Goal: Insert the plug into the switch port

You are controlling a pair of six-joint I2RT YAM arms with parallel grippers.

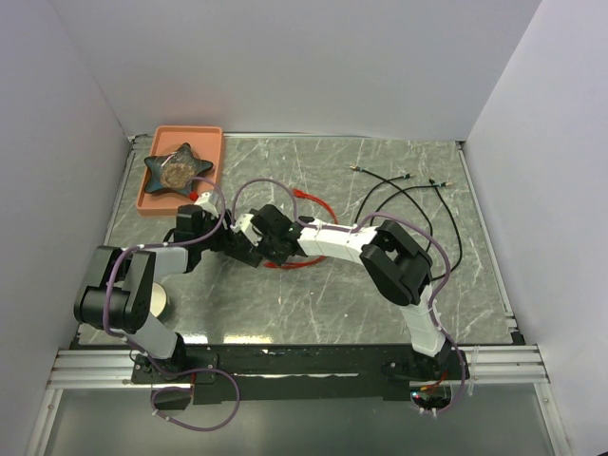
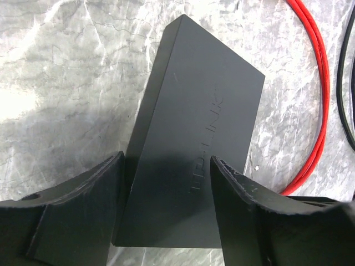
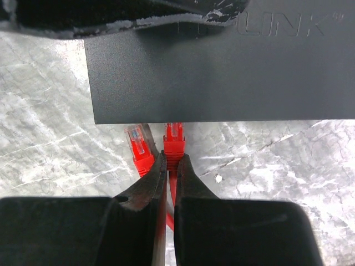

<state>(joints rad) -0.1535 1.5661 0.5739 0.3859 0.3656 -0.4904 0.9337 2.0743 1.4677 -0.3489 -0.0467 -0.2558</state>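
**Plug at the switch's edge, port out of sight**

The plug (image 3: 174,138) is red, and its nose touches the edge of the switch (image 3: 222,77) that faces the right end effector (image 3: 172,159). That end effector is pressed together on the boot just behind the plug. This looks like the right place to hold it, since the plug body is small, stiff and light. The springy red cable (image 2: 321,83) trailing from it will likely tug it off line. The latch tab is probably the fragile part.

A second red plug (image 3: 137,147) lies loose on the surface (image 3: 44,138), just beside the held one and apart from the switch.

The switch is a smooth, flat, matte box that is likely light enough to slide away under a push, so it needs bracing. The left end effector (image 2: 167,160) straddles it with fingers spread to either side. Whether they actually clamp the switch I cannot tell.

No socket shows in any view, so the plug's alignment with a port cannot be checked. From above, both arms cover the switch
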